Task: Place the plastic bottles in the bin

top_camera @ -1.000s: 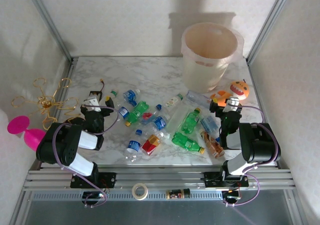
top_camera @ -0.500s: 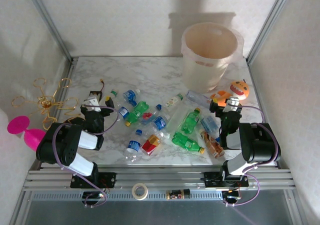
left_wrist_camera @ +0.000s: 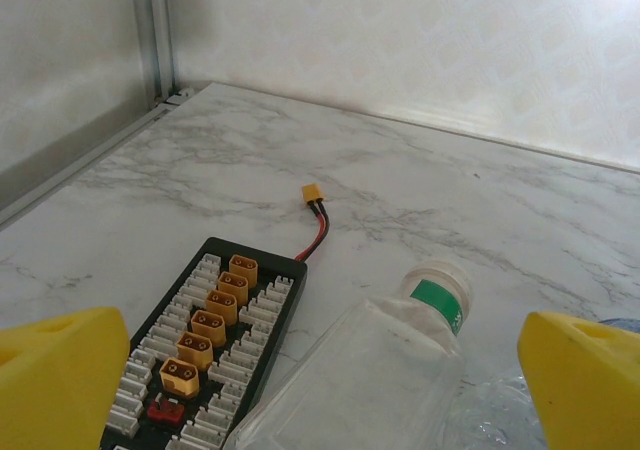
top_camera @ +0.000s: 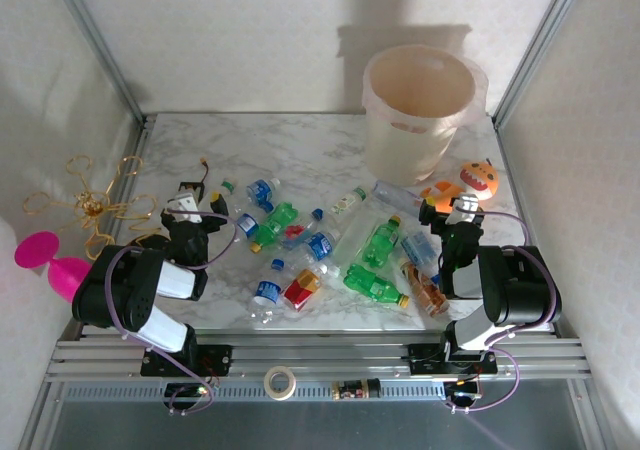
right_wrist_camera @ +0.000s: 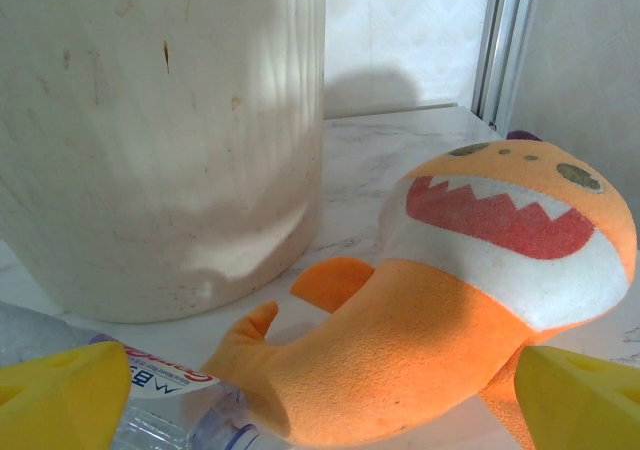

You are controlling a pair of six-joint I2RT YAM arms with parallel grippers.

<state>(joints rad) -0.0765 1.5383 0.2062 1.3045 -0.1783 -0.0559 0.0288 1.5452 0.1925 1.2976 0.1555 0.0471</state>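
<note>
No bottle is grasped: the left claw [top_camera: 188,208] and right claw [top_camera: 461,210] hang spread and empty. The plastic bottles [top_camera: 375,242] lie scattered mid-bench [top_camera: 300,150], and the bin [top_camera: 400,155] stands far right. Next, a claw should probably lower over a near bottle.

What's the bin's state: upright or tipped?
Upright. The bin stands on its base, with its rolled rim and open mouth facing up.

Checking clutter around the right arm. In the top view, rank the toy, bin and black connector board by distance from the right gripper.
1. Toy: just beyond the right gripper, slightly right.
2. Bin: farther back, slightly left.
3. Board: far left.
</note>
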